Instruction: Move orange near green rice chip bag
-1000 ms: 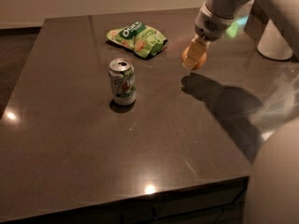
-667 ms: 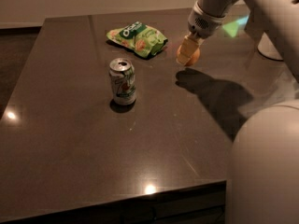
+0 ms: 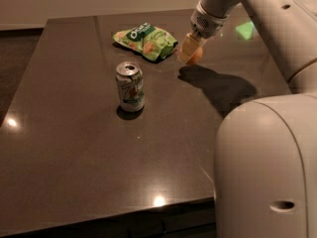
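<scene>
My hand hangs low over the tabletop, toward the far edge and a little to the right-edge side of its middle. It is pinching the orange between its fingers. The fruit peeks out at the bottom of my grip, just beside the end of the green rice chip bag that points to the right edge. I cannot tell whether the orange already touches the surface.

I judge the carrying is nearly done and the setting down is the step in hand. To do it well I should lower straight down until the fruit bears on the tabletop, then spread my fingers slowly and only a little. A round fruit will roll if it is nudged or dropped. I should lift straight up afterwards, without brushing the crinkled bag or dragging the orange along. The soda can stands well apart, nearer the middle, so it is no worry.
</scene>
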Tool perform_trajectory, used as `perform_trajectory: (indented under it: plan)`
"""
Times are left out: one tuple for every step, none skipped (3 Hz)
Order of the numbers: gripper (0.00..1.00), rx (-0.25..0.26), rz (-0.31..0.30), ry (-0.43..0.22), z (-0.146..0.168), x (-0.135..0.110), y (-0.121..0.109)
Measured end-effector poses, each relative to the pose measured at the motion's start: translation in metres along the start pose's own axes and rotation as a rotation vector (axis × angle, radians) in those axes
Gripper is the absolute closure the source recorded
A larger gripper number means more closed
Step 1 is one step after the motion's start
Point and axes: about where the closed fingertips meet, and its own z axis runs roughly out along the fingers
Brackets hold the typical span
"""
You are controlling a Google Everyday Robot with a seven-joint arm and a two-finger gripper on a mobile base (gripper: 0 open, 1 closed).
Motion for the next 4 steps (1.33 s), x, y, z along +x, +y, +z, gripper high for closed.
perform_trajectory:
  plan:
    - [1.00, -0.008, 0.042, -0.056, 0.008, -0.017, -0.006]
    - [1.00, -0.022, 0.045, -0.082, 0.012, -0.031, -0.001]
    - [1.00, -0.040, 0.031, -0.079, 0.022, -0.041, 0.008]
    - [1.00, -0.048, 0.023, -0.078, 0.030, -0.049, 0.016]
